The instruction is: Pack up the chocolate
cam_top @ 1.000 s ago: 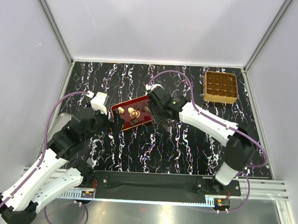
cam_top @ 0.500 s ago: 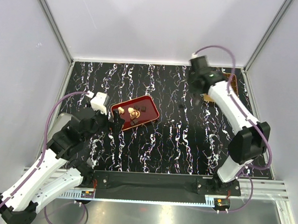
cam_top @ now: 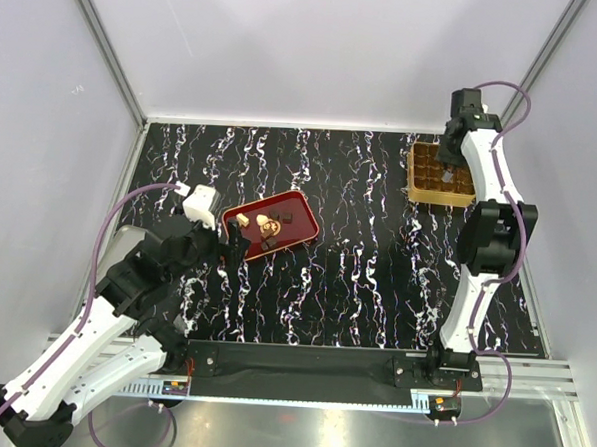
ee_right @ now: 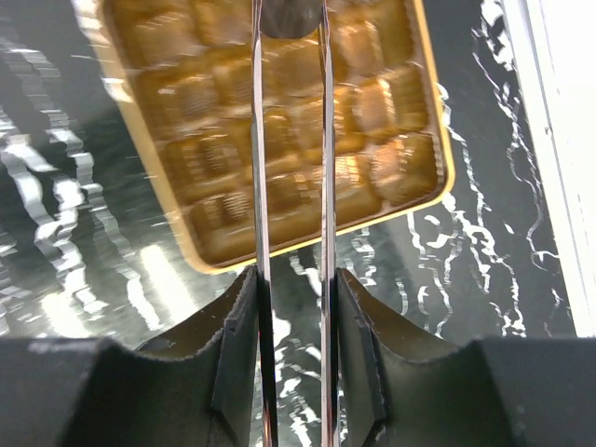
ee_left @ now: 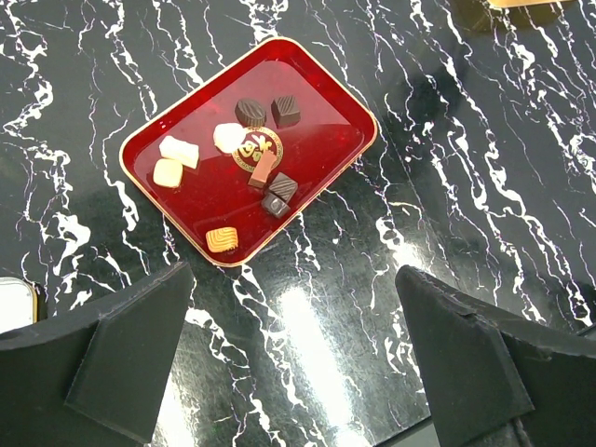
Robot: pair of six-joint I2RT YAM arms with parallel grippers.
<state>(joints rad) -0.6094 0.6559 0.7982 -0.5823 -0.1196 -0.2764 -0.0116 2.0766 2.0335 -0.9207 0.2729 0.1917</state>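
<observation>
- From above, we see the right pincer [cam_top: 448, 169] over the gold box [cam_top: 426, 185] at the tabletop's [cam_top: 375, 288] far right corner; the other chocolates [cam_top: 244, 219] lie in the red tray [cam_top: 303, 231], well apart.
- At the left wrist, the left pincer [ee_left: 293, 289] gapes wide and empty, near that tray.
- At the right wrist, narrow jaws pinch a dark chocolate [ee_right: 289, 17] above the blurred grid; we should centre it over one free cell, lower, then release.

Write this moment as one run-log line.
right end effector: holds dark chocolate over golden box | left end effector: open near red tray | tray: nine chocolates
</observation>
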